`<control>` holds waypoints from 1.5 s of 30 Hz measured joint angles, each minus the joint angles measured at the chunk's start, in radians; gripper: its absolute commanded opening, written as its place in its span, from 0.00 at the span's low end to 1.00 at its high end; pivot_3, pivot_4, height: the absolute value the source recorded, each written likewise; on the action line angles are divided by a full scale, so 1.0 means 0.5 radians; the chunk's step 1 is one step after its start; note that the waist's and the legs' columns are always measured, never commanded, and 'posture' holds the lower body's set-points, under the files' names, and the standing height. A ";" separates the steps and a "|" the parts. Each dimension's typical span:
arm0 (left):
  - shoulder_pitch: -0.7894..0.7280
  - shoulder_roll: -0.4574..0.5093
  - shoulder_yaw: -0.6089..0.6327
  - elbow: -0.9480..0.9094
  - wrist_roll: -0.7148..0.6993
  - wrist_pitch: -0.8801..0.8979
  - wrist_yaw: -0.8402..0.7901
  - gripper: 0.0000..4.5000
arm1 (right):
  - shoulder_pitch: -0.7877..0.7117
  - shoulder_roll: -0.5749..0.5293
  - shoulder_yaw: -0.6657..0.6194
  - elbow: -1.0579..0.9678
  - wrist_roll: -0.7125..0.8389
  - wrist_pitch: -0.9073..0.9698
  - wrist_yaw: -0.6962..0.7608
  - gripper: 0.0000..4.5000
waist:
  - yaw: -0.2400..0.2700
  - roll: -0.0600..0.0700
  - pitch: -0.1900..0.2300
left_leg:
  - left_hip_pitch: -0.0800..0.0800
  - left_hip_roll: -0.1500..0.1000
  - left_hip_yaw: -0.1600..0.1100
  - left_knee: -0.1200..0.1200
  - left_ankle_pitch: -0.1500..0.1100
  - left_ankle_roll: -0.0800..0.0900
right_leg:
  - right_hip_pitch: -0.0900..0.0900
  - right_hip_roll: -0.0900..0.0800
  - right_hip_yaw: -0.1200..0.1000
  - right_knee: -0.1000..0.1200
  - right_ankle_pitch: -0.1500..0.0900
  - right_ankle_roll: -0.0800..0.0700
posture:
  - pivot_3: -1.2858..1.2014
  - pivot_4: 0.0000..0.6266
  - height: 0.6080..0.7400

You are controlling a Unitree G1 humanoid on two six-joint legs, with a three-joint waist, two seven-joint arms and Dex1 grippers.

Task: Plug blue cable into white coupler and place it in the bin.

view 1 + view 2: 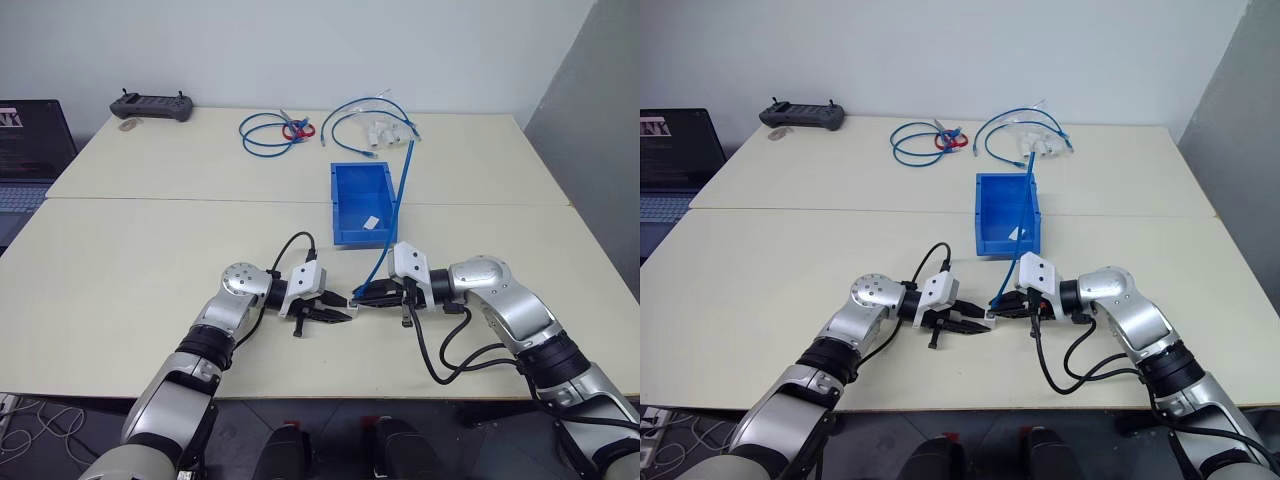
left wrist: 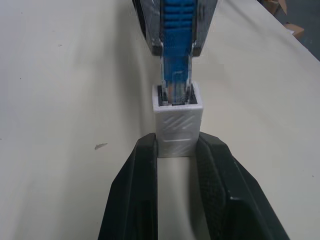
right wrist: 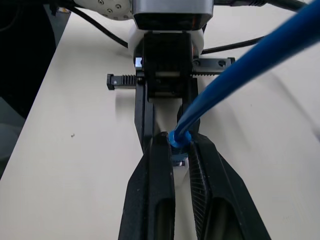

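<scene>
**Plug meets coupler between the two grippers**

Near the front edge of the table [image 1: 120, 260], the left gripper [image 2: 176, 150] has its jaws clamped on the white coupler [image 2: 177, 120], socket facing away from it. The right gripper [image 3: 181, 150] is closed on the plug end of the blue cable [image 1: 400, 190], on the boot. In the left wrist view the clear plug sits in the mouth of the socket; whether it has latched cannot be told.

The main risk, as I judge it, is a skewed push: if the plug is slightly tilted against the socket, pressing harder could twist the coupler in the left jaws or slide the cable through the right ones instead of seating it. The cable also runs up from the plug and over the bin [image 1: 345, 205] toward the back of the table, so pulling the joined pair away could drag that length across the bin's wall and nudge it, or tug a half-seated plug loose.

The bin stands just beyond the grippers, open top up. Inside lies a small white paper slip [image 1: 371, 222]; the cable crosses over it but does not rest in it.
</scene>
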 measured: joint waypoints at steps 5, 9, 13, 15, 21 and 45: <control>0.000 0.000 0.000 0.000 0.000 -0.002 0.001 0.17 | -0.035 0.010 0.000 0.005 -0.006 0.078 0.034 0.03 | 0.000 0.000 0.000 | 0.000 0.000 0.000 0.000 0.000 0.000 | 0.000 0.000 0.000 0.000 0.000 0.000 | 0.52 0.24 1.00; 0.000 0.000 0.000 -0.001 0.001 -0.004 0.003 0.17 | -0.051 0.003 0.017 -0.001 -0.048 0.071 0.063 0.03 | 0.000 0.000 0.000 | 0.000 0.000 0.000 0.000 0.000 0.000 | 0.000 0.000 0.000 0.000 0.000 0.000 | 0.52 0.24 1.00; 0.001 0.000 0.000 -0.001 0.002 -0.007 0.010 0.17 | -0.067 0.000 0.058 -0.034 -0.125 0.071 0.070 0.03 | 0.000 0.000 -0.001 | 0.000 0.000 0.000 0.000 0.000 0.000 | 0.001 0.000 0.000 0.000 0.000 0.000 | 0.52 0.24 1.00; 0.001 0.000 0.000 -0.001 0.004 -0.007 0.013 0.17 | -0.075 0.005 0.083 -0.039 -0.167 0.069 0.071 0.03 | 0.000 0.001 -0.002 | 0.001 0.000 0.000 0.000 0.000 0.000 | 0.001 0.000 -0.001 0.000 0.000 0.000 | 0.52 0.24 1.00; 0.026 0.012 0.003 -0.001 0.016 -0.007 0.024 0.17 | -0.101 0.075 0.117 0.026 -0.233 0.075 0.073 0.03 | -0.002 0.001 -0.018 | 0.008 0.001 0.000 0.000 0.000 0.000 | 0.007 0.000 -0.001 0.000 0.000 0.000 | 0.52 0.24 1.00; 0.435 0.363 0.588 -1.368 -0.507 1.169 0.506 0.99 | -0.822 0.266 -0.778 0.279 0.298 1.337 -0.463 0.03 | -0.022 0.022 -0.025 | 0.002 0.007 -0.006 -0.004 0.000 0.000 | -0.003 -0.001 0.002 0.008 -0.002 -0.010 | 0.52 0.24 1.00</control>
